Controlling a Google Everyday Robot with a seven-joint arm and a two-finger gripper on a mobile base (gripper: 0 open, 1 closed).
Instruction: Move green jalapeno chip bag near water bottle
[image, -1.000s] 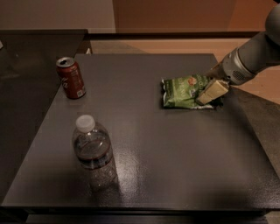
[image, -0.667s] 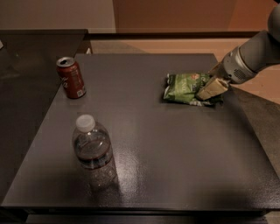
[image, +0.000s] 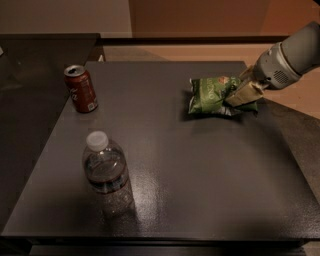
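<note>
Gripper (image: 241, 96) jaws pinch crinkly chip bag (image: 211, 95).

My arm (image: 295, 52) slanted in from the upper right corner of the frame, its grey forearm running down and to the left and ending in a rounded grey wrist. Below it my pale tan fingers (image: 240, 96) pointed down-left, right of centre in the upper half of the frame. They were pinched on the right end of the green jalapeno chip bag (image: 211, 94).
</note>
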